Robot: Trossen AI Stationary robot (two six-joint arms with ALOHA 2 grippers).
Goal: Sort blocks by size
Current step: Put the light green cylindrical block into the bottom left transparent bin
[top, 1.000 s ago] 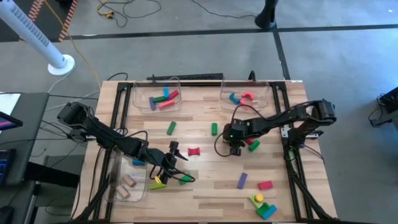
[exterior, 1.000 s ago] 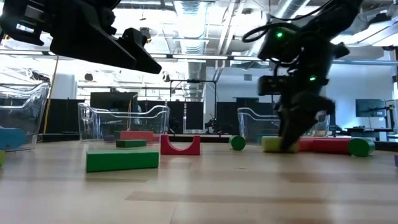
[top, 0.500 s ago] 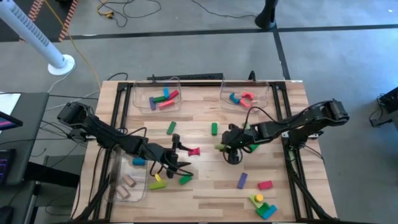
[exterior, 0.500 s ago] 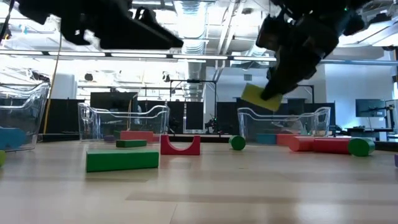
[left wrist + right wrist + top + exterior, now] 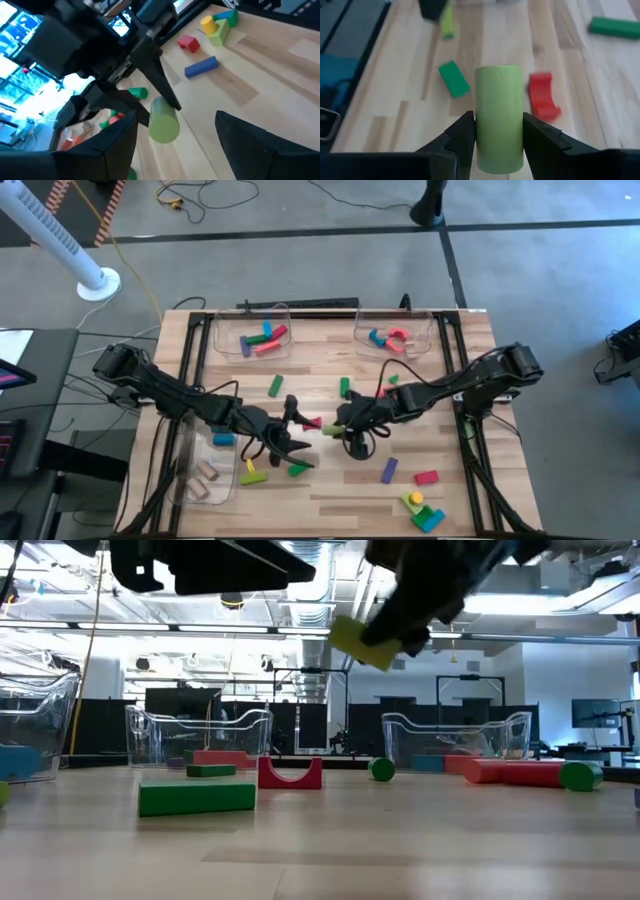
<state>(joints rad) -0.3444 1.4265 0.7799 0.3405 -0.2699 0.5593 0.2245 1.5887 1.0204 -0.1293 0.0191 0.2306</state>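
My right gripper (image 5: 338, 423) is shut on a yellow-green cylinder block (image 5: 499, 114) and holds it in the air over the middle of the table, as the low view shows (image 5: 362, 643). My left gripper (image 5: 297, 430) stands open just to its left, above the red arch block (image 5: 313, 423), and touches nothing. In the left wrist view the cylinder (image 5: 163, 121) hangs ahead of my left fingers. Other blocks lie flat on the table: green (image 5: 275, 386), green (image 5: 344, 387), purple (image 5: 389, 470), red (image 5: 426, 477). My right gripper pinches the cylinder's curved sides (image 5: 482, 131) between its two fingers, at the end nearer the wrist. The fingers (image 5: 462, 134) lie along the cylinder, which sticks out past them. They come slanting down from the table's right. The cylinder is lifted clear and tilted.
Two clear bins stand at the far edge, one (image 5: 222, 340) holding several blocks, the other (image 5: 432, 330) holding a red and a blue one. A third bin (image 5: 190, 480) at the near left holds wooden blocks. A yellow, green and blue cluster (image 5: 425, 513) lies near right.
My right gripper has lifted the yellow-green cylinder off the table beside the red and green cylinders and carried it up and toward the table's left. My left gripper has risen a little and rolled, staying open.
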